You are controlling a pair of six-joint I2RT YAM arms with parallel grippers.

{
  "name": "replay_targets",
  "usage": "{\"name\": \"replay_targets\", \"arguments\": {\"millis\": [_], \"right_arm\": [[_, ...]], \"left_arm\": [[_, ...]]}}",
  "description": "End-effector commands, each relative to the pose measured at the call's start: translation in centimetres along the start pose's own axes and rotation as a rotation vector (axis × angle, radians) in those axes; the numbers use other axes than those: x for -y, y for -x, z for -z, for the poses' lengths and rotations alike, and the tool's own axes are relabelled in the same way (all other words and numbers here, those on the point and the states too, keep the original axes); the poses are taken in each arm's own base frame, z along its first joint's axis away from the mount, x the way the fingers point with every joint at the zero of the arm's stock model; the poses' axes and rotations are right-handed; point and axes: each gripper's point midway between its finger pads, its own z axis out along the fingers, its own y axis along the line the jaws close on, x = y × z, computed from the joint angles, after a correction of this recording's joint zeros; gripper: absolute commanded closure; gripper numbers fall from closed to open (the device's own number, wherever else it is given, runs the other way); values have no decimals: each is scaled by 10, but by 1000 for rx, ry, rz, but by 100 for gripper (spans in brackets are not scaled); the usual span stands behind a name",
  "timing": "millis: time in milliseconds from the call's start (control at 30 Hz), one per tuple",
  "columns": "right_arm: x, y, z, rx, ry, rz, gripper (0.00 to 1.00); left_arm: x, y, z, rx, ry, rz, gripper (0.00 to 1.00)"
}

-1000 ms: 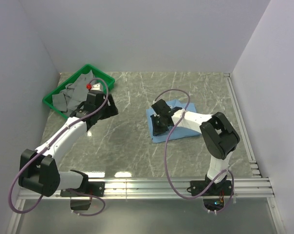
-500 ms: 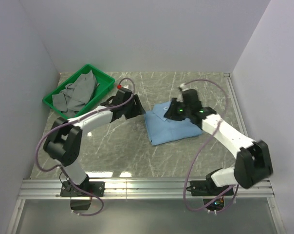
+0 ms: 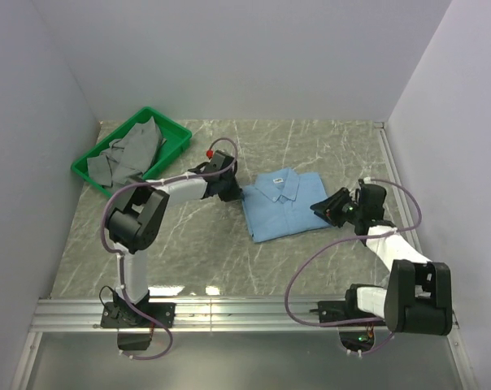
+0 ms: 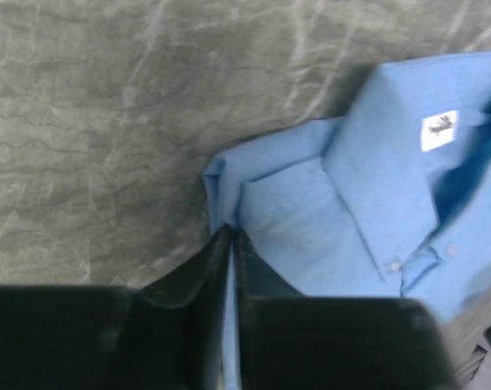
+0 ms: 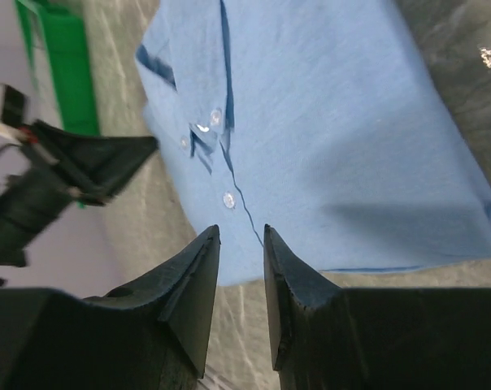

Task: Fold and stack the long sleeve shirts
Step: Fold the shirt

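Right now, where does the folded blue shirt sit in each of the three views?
Top view: blue shirt just right of centre.
Left wrist view: it fills the right half.
Right wrist view: it fills the upper middle and right.
Shared landmark: the left gripper pinching the shirt's corner, bottom middle in its own view, at the left in the right wrist view.

Shirt (image 3: 284, 203) in the middle: thin, matt woven cloth with glossy white buttons (image 5: 228, 199). Table (image 3: 205, 244): smooth grey marbled surface, faint sheen. Tray (image 3: 171, 124) at ten o'clock: shiny green plastic.
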Motion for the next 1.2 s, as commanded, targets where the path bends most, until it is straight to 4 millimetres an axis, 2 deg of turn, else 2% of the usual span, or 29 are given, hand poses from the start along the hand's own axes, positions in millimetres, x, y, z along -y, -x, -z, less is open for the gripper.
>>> {"name": "replay_targets", "arguments": {"millis": [0,67,167,200,267,333,433,500,633,700,800,833,867,900,967,1033,1167], "right_arm": [[-15,13,0,36,162,-97,64],[-1,12,-4,40,136,-139,65],[33,13,-13,66,53,-214,66],[50,10,-15,67,6,-246,66],[69,7,-16,74,-55,-290,66],[79,11,-12,97,-79,-315,67],[66,21,-7,122,-59,-252,67],[43,35,1,152,2,-198,67],[6,43,15,171,77,-88,64],[-8,37,20,157,93,-37,59],[-17,21,23,124,95,-2,52],[-19,18,23,116,94,11,51],[-16,12,23,106,70,20,49],[-22,6,25,98,77,63,48],[-21,-6,24,70,60,84,47],[-24,-16,22,45,76,91,46],[-33,-27,12,6,113,89,46]], "left_arm": [[-5,0,-7,25,23,26,90],[-16,-4,-10,21,53,41,99],[-34,-12,-13,8,79,71,99],[-42,-16,-15,0,90,81,99],[-47,-17,-15,-5,93,88,100],[-52,-18,-15,-5,103,82,99],[-55,-20,-13,-7,110,78,100],[-54,-20,-12,-7,104,75,99],[-42,-14,-4,4,71,67,95],[-35,-5,6,29,53,68,87],[-26,4,23,62,34,71,76],[-24,6,27,71,27,73,71],[-17,12,36,89,7,72,60],[-17,12,41,93,2,69,55],[-8,18,51,119,-32,55,50],[4,23,55,131,-75,35,50],[27,25,49,126,-147,11,48]]}}
